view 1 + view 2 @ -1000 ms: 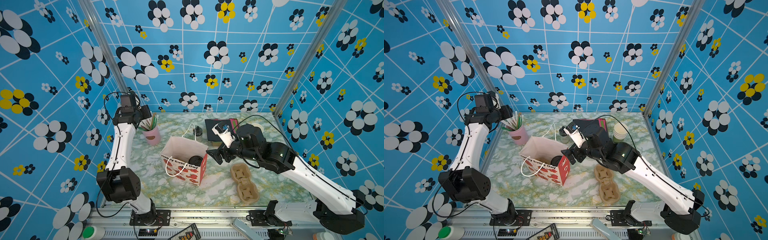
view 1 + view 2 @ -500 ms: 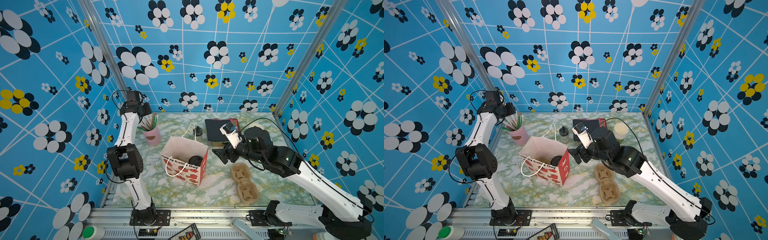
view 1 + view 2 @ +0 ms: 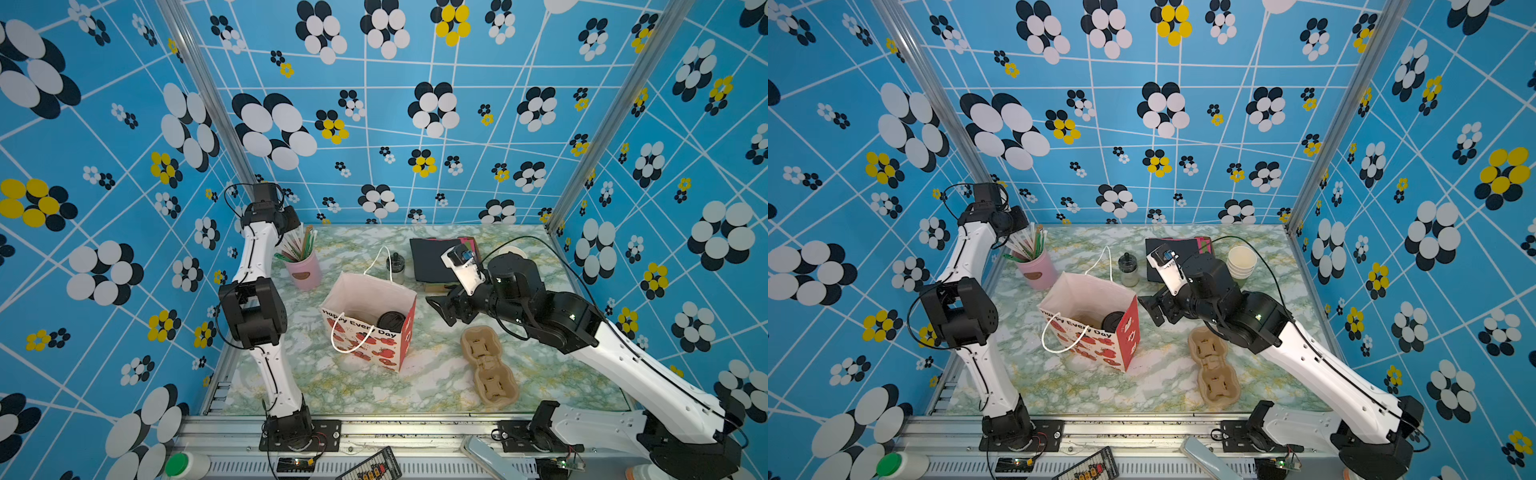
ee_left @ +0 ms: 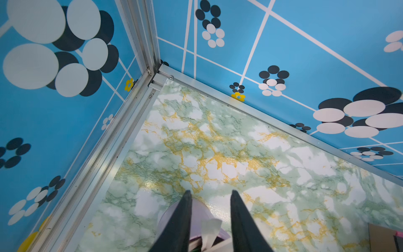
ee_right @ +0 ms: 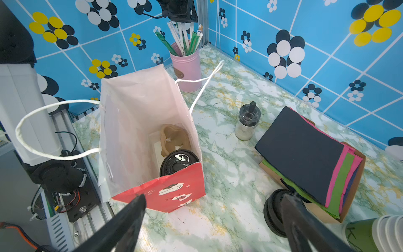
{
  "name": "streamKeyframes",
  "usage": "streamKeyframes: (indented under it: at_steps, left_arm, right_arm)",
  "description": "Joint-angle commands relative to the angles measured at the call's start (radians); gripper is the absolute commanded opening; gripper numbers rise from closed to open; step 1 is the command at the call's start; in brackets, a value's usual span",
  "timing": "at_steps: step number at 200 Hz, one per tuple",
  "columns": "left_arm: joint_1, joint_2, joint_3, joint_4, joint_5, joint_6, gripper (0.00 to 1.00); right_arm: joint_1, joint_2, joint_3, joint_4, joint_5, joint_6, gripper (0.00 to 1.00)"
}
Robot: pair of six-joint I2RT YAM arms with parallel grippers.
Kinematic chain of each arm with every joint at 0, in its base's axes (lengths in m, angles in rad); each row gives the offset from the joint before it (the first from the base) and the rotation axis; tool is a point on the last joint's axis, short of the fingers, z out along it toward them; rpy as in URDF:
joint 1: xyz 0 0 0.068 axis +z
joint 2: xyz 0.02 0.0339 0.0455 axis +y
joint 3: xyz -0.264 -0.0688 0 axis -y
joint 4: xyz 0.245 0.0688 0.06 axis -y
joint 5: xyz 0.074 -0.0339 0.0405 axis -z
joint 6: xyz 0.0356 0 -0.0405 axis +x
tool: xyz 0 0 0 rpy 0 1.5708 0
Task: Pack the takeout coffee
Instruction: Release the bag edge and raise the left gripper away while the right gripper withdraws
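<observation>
The takeout coffee (image 5: 178,162) stands inside the red-and-white paper bag (image 5: 170,192), and only its black lid (image 3: 390,322) (image 3: 1112,321) shows. The bag (image 3: 365,332) (image 3: 1088,328) stands upright and open-topped mid-table. My right gripper (image 5: 213,197) is open and empty, just right of the bag and high over the marble (image 3: 442,309) (image 3: 1152,307). My left gripper (image 4: 210,192) hangs over the pink straw cup (image 3: 305,270) in the back left corner. Its fingers are apart and touch nothing, with a white straw tip (image 4: 210,227) below the gap.
A brown cup carrier (image 3: 488,365) lies at the front right, and another piece of brown pulp (image 5: 172,139) is in the bag. Behind are a shaker jar (image 5: 247,124), a napkin stack (image 5: 305,152), black lids (image 5: 274,213) and nested paper cups (image 3: 1241,261).
The left arm has reached out and down toward the back left corner, and its jaws have narrowed. The right gripper has drawn slightly right, away from the bag, still open.
</observation>
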State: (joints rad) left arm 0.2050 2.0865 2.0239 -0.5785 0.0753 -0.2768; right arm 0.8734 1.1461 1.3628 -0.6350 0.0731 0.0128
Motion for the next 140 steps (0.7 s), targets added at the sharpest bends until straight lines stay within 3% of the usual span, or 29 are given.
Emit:
streamKeyframes:
  at_steps: [1,55,140]
  left_arm:
    - [0.01,0.027,0.044,-0.03,0.024,-0.009,0.23]
    - [0.01,0.038,0.073,-0.04,0.061,-0.009,0.0]
    - [0.01,-0.13,0.105,-0.09,0.09,0.073,0.0]
  right_arm:
    - [-0.009,-0.001,-0.011,0.023,0.0,0.013,0.99]
    - [-0.015,0.007,-0.019,0.028,-0.002,0.015,0.99]
    - [-0.021,0.007,-0.022,0.034,-0.014,0.015,0.99]
